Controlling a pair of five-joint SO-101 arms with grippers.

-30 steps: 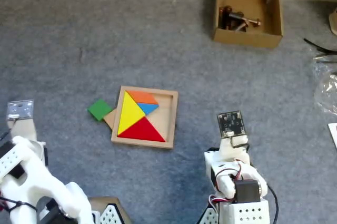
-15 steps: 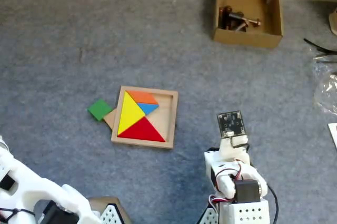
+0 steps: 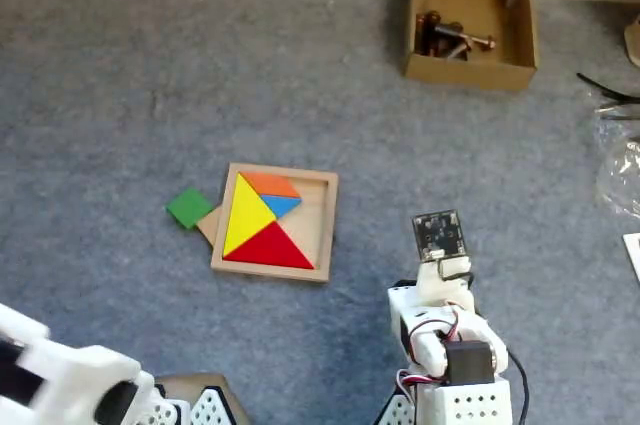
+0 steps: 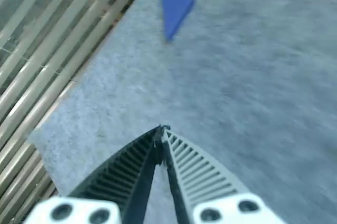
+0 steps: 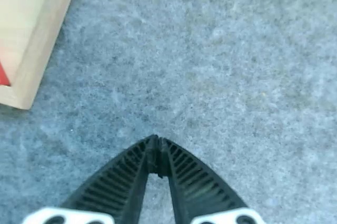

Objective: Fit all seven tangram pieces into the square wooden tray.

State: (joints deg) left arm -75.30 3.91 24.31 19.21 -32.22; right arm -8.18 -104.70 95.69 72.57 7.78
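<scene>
Both my left fingers (image 4: 159,135) and right fingers (image 5: 154,146) are pinched shut on nothing, and three pieces lie outside the tray (image 3: 313,207).
The blue triangle (image 4: 175,6) sits far left, near the grey mat's (image 3: 120,75) edge beside wooden slats (image 4: 37,39); I think a clumsy nudge could send it over. The green square (image 3: 188,208) and the tan piece (image 3: 209,225) lie at the tray's left wall, so bumping there might jolt the yellow (image 3: 245,215) and red (image 3: 272,245) pieces. A cardboard box (image 3: 470,73) stands at the back of the grey mat, just right of centre.
</scene>
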